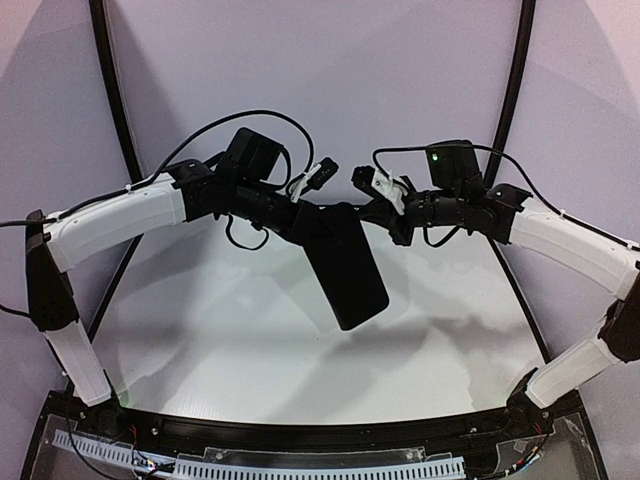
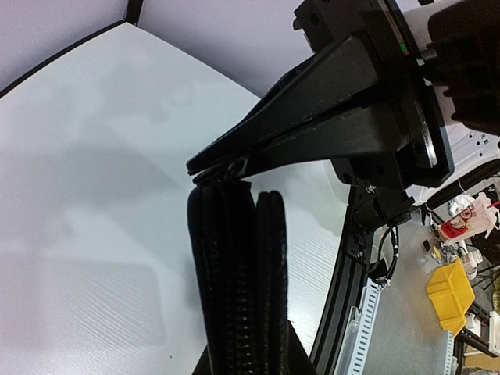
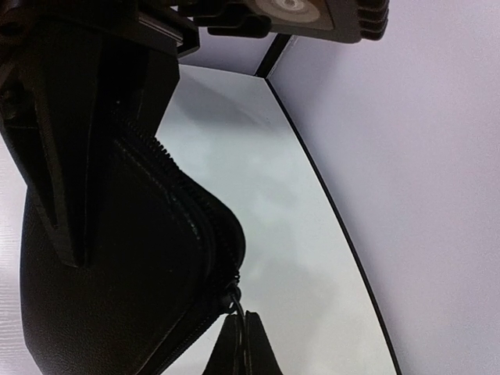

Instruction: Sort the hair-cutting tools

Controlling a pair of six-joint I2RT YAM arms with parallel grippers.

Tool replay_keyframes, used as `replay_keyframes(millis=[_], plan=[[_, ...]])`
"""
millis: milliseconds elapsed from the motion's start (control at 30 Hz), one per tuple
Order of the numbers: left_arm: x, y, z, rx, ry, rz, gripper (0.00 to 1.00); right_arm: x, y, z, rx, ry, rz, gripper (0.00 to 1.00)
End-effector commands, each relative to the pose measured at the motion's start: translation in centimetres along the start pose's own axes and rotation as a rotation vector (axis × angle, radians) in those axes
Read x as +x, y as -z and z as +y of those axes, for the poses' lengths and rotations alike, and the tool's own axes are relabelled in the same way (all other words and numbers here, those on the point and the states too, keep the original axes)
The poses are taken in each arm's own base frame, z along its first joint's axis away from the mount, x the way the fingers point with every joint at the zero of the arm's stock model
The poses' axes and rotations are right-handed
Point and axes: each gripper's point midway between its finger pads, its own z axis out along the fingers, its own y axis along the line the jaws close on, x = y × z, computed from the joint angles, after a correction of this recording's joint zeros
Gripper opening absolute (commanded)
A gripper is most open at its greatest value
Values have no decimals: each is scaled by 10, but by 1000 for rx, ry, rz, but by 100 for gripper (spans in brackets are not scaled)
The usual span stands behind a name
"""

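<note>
The black zip case (image 1: 348,270) is held above the middle of the table (image 1: 220,330), its upper edge clamped by the left gripper (image 2: 205,164). Its zipper pull (image 3: 233,301) is pinched by the closed right gripper (image 3: 239,332).

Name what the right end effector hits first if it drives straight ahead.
The black zip case. The right end effector is shut on its zipper pull, so the case's body lies immediately ahead.

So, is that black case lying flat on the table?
No, the black case hangs in the air above the table, casting a shadow beneath it.
</note>
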Motion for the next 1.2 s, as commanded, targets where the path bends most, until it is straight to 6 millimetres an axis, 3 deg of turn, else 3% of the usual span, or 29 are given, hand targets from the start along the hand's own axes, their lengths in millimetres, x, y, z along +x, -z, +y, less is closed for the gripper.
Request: replay_keyframes(millis=[0,133,400,500,600,767,967,1167], plan=[[85,-28,-55,216,76,310,1,-121,57,-82,357,94,-366,0],[81,-31,-46,161,98,290,1,-120,73,-83,388,46,-370,0],[36,-27,-24,11,75,61,4,-126,96,-73,410,10,-381,0],[17,-14,-35,48,36,-50,2,-127,101,-66,391,-3,-402,0],[11,-5,-51,120,3,-95,1,-133,109,-65,395,-2,-436,0],[23,-12,-62,199,36,15,1,-145,106,-52,338,177,-446,0],[51,-31,-61,224,71,160,1,-143,96,-72,422,297,-342,0],[62,-41,-69,239,64,216,1,-145,80,-69,365,267,-355,0]])
